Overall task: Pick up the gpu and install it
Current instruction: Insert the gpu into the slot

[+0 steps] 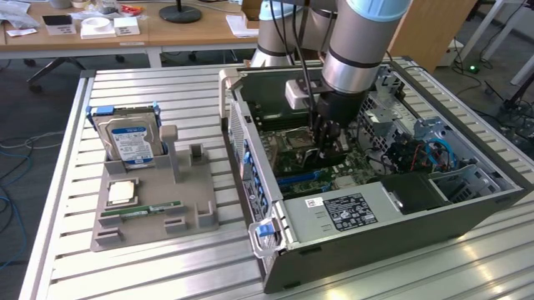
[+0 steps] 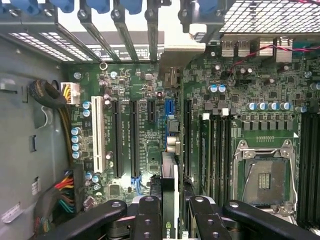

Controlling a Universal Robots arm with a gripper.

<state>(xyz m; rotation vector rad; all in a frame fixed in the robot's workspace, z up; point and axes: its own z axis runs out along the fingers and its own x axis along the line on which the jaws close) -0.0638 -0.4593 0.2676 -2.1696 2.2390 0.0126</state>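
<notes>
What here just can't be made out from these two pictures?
- Wrist view: the gpu sits edge-on in the pincer, so its faces are hidden; whether it touches the motherboard cannot be told.
- Exterior view: under the arm, the card blends into dark parts inside the computer case.
- Exterior view: print on the power supply label is too small to read.

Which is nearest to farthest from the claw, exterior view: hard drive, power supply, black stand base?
1. power supply, in the case by the claw.
2. hard drive, upright on the fixture.
3. black stand base, on the far desk.
</notes>
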